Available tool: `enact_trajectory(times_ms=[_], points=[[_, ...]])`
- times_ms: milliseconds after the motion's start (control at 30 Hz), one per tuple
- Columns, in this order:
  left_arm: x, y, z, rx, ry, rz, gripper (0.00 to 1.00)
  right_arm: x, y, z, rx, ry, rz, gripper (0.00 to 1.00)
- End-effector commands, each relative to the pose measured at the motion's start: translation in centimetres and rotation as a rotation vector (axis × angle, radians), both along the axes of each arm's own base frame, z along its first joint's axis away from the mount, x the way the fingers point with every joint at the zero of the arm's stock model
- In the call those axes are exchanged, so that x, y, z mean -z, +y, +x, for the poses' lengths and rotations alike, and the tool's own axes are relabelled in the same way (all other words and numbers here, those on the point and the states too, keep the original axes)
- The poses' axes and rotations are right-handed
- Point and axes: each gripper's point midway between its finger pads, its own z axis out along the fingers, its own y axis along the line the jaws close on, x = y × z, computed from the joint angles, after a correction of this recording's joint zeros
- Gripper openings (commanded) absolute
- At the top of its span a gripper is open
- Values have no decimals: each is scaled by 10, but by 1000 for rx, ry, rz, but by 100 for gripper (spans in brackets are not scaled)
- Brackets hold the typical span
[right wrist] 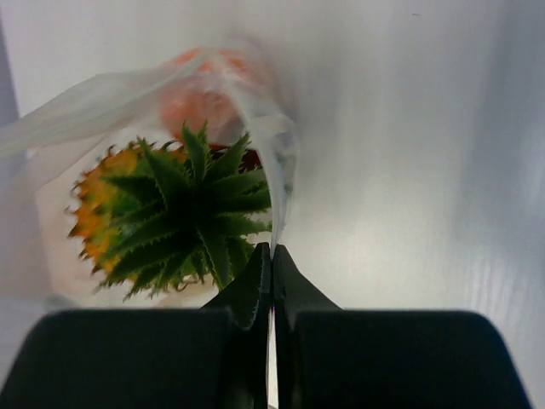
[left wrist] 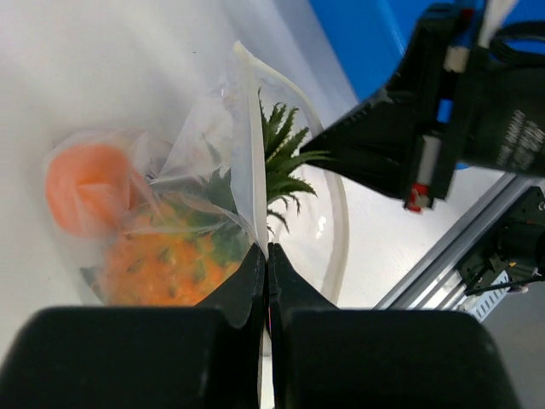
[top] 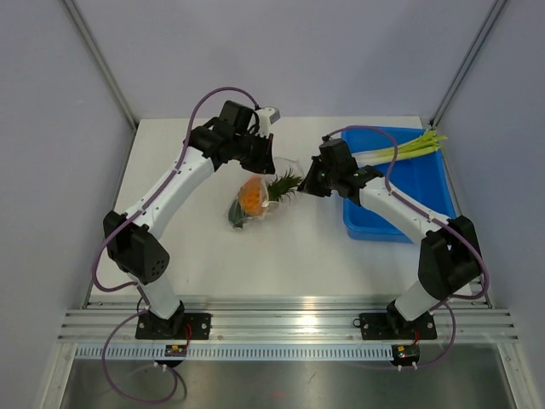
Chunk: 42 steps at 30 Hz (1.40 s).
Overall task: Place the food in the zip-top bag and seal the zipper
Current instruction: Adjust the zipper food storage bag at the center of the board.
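The clear zip-top bag (top: 254,203) lies mid-table. Inside it are the orange pineapple (left wrist: 166,260), a small orange piece (left wrist: 83,186) and a dark piece (top: 237,215). The pineapple's green leaves (top: 285,182) point out of the open mouth. My left gripper (left wrist: 268,250) is shut on one side of the mouth edge, where the white zipper strip (left wrist: 249,162) runs up from its tips. My right gripper (right wrist: 271,249) is shut on the opposite side of the bag's mouth (right wrist: 277,183), beside the leaves (right wrist: 200,204). In the top view the left gripper (top: 262,160) is behind the bag and the right gripper (top: 305,189) is to its right.
A blue plastic bin (top: 407,189) stands at the right of the table, with long white-and-green stalks (top: 409,150) lying inside its far end. The right arm's wrist (left wrist: 426,128) shows close in the left wrist view. Grey walls enclose the table on three sides.
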Motion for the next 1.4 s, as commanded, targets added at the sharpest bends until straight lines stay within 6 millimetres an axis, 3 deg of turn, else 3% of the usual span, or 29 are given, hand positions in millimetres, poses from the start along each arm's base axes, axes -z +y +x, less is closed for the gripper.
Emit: enact_trajectory(times_ms=[0, 167, 300, 633, 833, 1000, 1100, 1200, 1300, 1367], points=[[-25, 12, 8, -34, -91, -16, 0, -70, 35, -6, -104, -169, 57, 0], [-34, 21, 16, -60, -125, -12, 0, -48, 10, -2, 18, -165, -5, 0], [-42, 27, 23, -74, -157, 16, 0, -43, 8, -4, 47, -146, 11, 0], [-50, 45, 28, -118, -204, 91, 0, -103, -9, 0, 137, -297, 67, 0], [-74, 24, 9, -27, -206, -42, 0, -108, 11, 1, 78, -279, 129, 0], [-78, 6, 2, 41, -192, -75, 0, -142, 24, 12, 49, -340, 177, 0], [-80, -16, -12, 136, -168, -131, 0, -153, 28, 24, 48, -359, 148, 0], [-77, -32, -19, 204, -156, -166, 0, -140, 31, 36, 72, -326, 119, 0], [-68, -31, -10, 186, -159, -126, 0, -124, 36, 42, 98, -286, 141, 0], [-60, -28, -1, 161, -161, -91, 13, -116, 37, 43, 124, -272, 168, 0]])
